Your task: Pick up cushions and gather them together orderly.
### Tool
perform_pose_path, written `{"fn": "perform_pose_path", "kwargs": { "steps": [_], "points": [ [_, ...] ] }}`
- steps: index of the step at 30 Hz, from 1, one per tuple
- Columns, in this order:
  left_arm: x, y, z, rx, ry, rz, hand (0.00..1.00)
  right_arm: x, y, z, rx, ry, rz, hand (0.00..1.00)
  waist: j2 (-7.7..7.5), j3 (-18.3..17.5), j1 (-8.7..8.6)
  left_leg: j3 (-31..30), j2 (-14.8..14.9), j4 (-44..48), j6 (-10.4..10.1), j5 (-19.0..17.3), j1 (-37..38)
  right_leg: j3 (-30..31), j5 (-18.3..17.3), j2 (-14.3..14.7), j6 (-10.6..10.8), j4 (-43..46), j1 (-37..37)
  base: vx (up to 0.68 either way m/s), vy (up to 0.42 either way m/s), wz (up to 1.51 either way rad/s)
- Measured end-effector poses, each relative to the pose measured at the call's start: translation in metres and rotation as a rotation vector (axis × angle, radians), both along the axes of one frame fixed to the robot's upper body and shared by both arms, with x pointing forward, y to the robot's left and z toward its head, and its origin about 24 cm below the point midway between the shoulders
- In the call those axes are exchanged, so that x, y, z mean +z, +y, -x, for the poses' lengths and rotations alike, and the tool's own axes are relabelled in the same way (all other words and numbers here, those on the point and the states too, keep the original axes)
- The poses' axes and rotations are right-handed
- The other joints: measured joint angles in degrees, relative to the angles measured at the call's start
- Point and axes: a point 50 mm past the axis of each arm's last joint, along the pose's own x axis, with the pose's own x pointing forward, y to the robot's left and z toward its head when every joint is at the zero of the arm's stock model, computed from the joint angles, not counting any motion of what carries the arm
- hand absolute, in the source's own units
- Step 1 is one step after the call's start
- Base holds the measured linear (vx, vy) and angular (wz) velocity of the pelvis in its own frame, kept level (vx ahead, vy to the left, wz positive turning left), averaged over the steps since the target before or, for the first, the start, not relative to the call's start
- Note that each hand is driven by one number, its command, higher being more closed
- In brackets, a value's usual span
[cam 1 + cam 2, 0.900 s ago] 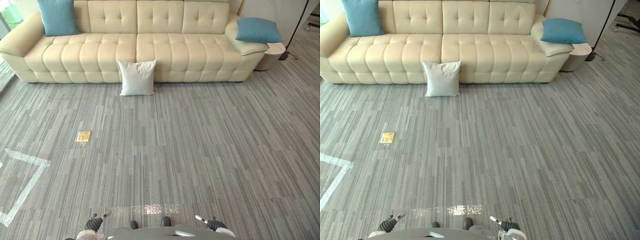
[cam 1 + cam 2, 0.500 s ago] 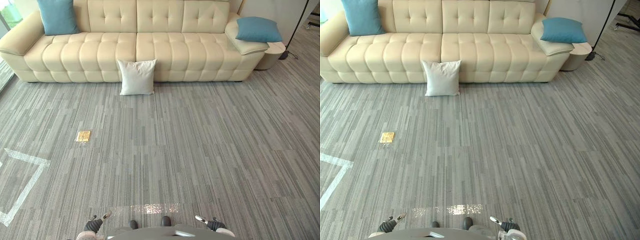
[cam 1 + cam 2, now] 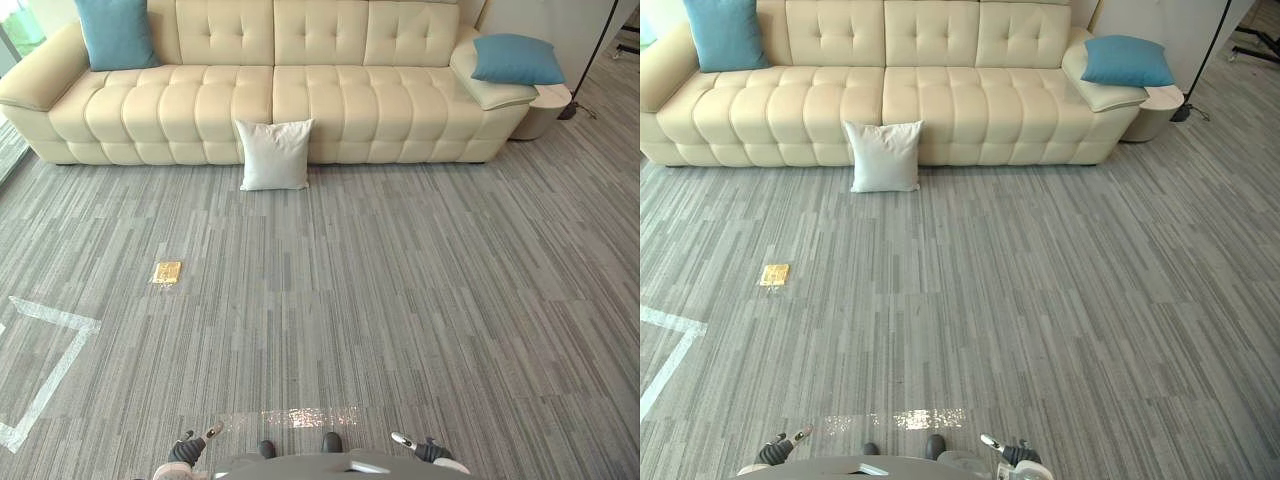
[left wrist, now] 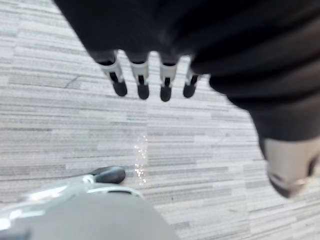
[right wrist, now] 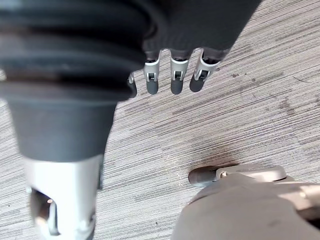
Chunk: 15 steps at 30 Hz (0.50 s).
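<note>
Nothing was picked up yet.
The white cushion stood on the floor, leaning on the sofa. One blue cushion sat at the sofa's left end, the other blue cushion on its right arm. The left hand and right hand hung loose and empty, far from them.

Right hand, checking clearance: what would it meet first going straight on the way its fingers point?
Probably the grey striped floor: the right hand points its straight fingers at it with nothing between, though the gap is hard to judge.
</note>
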Motion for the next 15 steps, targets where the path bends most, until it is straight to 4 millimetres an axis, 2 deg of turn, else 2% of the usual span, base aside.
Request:
{"fn": "perform_pose_path", "kwargs": {
  "steps": [15],
  "points": [
    [0.0004,0.0018,-0.0002,-0.001,0.000,-0.005,0.00,-0.0005,0.0003,0.0016,-0.018,0.003,-0.005,0.00,-0.47,0.4,-0.27,-0.3,0.0,0.0,0.0,0.0,-0.4,-0.5,-0.2,0.0,0.1,0.0,-0.3,0.00,0.000,0.00]
  ]
}}
